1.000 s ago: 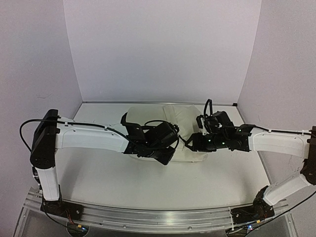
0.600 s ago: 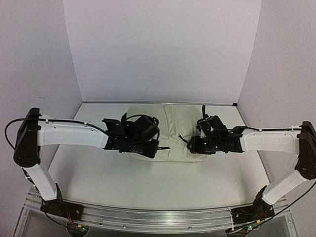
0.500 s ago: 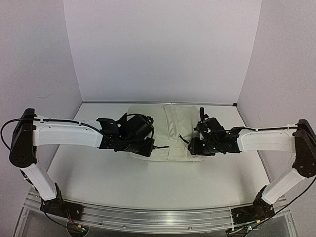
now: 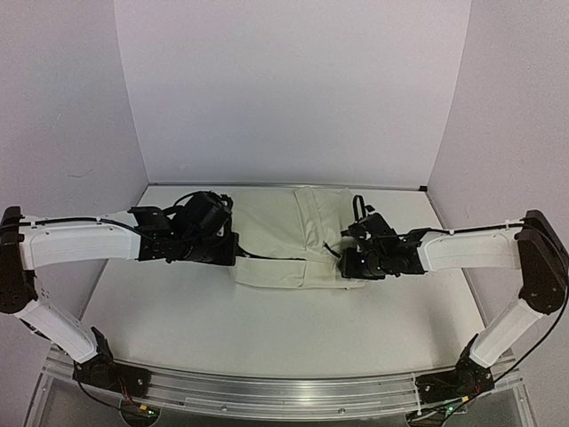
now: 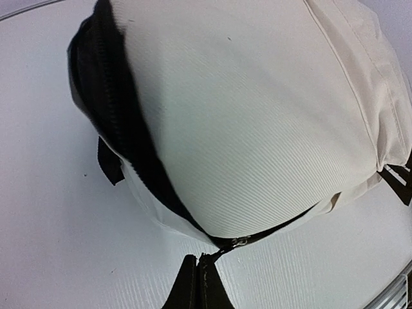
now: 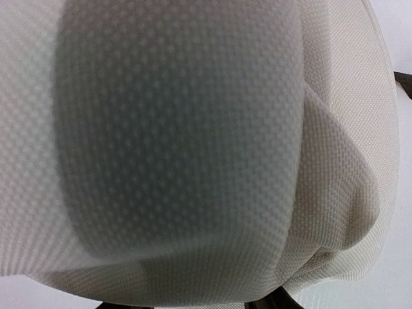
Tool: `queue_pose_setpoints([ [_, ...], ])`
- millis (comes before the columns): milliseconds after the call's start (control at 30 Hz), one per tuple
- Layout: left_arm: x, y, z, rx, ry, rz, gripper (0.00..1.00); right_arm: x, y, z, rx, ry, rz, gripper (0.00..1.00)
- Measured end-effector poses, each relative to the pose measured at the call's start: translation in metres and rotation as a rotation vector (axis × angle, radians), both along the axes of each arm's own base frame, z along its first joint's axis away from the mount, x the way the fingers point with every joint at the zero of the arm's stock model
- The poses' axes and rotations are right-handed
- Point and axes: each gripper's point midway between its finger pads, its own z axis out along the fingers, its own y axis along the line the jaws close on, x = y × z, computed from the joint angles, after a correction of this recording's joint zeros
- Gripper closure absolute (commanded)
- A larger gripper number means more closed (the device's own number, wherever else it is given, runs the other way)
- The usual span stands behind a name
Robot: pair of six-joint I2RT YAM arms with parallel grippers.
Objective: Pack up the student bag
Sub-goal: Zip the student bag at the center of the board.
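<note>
The left arm point(image 4: 80, 242) is stretching low and nearly level from the left edge toward the centre, with the left gripper point(image 5: 197, 259) pressing both fingers flat together. The right arm point(image 4: 467, 252) is mirroring it from the right. The right gripper point(image 4: 347, 260) is pointing inward, its finger gap not readable in any view.

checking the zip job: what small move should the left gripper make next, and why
Probably draw the left gripper a little way along the black zipper track: it is shut on the pull beside the metal slider at the edge of the cream fabric backpack.
</note>
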Motion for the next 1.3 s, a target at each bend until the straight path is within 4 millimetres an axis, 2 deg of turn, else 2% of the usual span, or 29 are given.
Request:
queue_pose_setpoints([
  [167, 0.013, 0.021, -0.001, -0.042, -0.010, 0.051, 1.00, 0.004, 0.004, 0.004, -0.002, -0.009, 0.013, 0.51],
  [300, 0.020, 0.018, 0.002, -0.082, -0.018, 0.027, 1.00, 0.003, 0.012, 0.011, -0.006, -0.018, 0.082, 0.45],
  [367, 0.020, 0.012, 0.007, -0.117, -0.030, -0.004, 1.00, -0.007, 0.022, 0.022, -0.034, -0.052, 0.168, 0.42],
  [400, 0.019, 0.009, 0.010, -0.135, -0.034, -0.021, 1.00, -0.017, 0.038, 0.039, -0.036, -0.098, 0.248, 0.41],
  [433, 0.017, 0.006, 0.012, -0.152, -0.039, -0.041, 1.00, -0.020, 0.045, 0.046, -0.031, -0.115, 0.275, 0.39],
  [500, 0.013, 0.002, 0.019, -0.189, -0.047, -0.072, 1.00, -0.041, 0.086, 0.083, -0.002, -0.208, 0.415, 0.38],
  [533, 0.012, 0.001, 0.021, -0.197, -0.048, -0.078, 1.00, -0.046, 0.098, 0.094, 0.012, -0.236, 0.450, 0.37],
  [567, 0.010, 0.000, 0.023, -0.209, -0.049, -0.085, 1.00, -0.057, 0.118, 0.112, 0.031, -0.283, 0.511, 0.37],
  [667, 0.009, 0.000, 0.024, -0.226, -0.050, -0.092, 1.00, -0.067, 0.146, 0.137, 0.051, -0.351, 0.590, 0.38],
  [733, 0.009, 0.002, 0.023, -0.235, -0.050, -0.090, 1.00, -0.063, 0.172, 0.146, 0.053, -0.403, 0.632, 0.44],
  [800, 0.010, 0.004, 0.023, -0.245, -0.052, -0.087, 1.00, -0.057, 0.182, 0.138, 0.024, -0.416, 0.655, 0.49],
  [1033, 0.010, 0.008, 0.024, -0.281, -0.046, -0.074, 1.00, -0.040, 0.215, 0.076, -0.124, -0.399, 0.761, 0.53],
  [1133, 0.010, 0.009, 0.024, -0.288, -0.043, -0.073, 1.00, -0.037, 0.220, 0.071, -0.154, -0.412, 0.787, 0.54],
  [1300, 0.011, 0.009, 0.025, -0.303, -0.033, -0.077, 1.00, -0.029, 0.232, 0.077, -0.178, -0.471, 0.810, 0.61],
])
